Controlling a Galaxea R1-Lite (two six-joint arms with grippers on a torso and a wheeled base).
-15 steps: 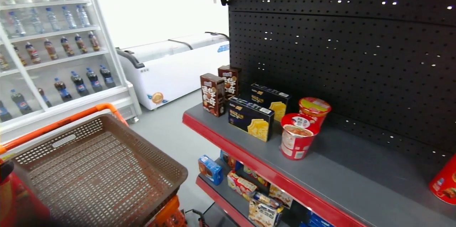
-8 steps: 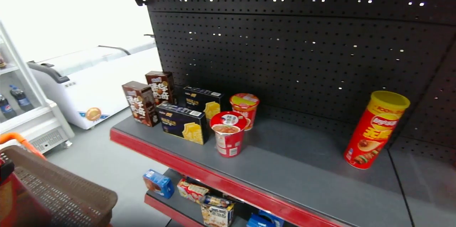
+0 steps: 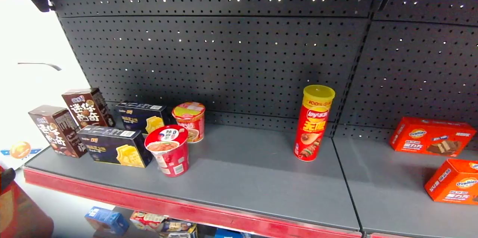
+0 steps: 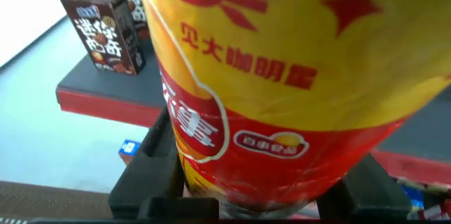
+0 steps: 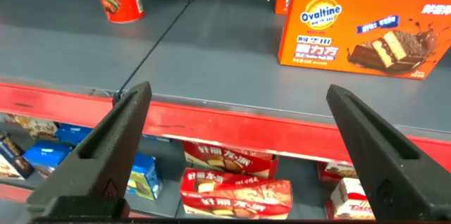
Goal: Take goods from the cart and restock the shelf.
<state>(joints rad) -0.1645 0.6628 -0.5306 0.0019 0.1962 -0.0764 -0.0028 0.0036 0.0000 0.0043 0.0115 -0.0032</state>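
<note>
A chips can [image 4: 282, 76] is clamped in the left end effector [image 4: 257, 182], down at 8 o'clock off the shelf [image 3: 242, 178]; the right end effector [image 5: 243, 146] is spread wide. If it's swung in low, the noodle cup [image 3: 170, 150] could easily get toppled.

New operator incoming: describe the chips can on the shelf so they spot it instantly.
On the grey shelf, before the black pegboard, a can stands alone near the middle seam. It is the only tall cylinder: red, yellow lid, unlike the squat cups.
</note>
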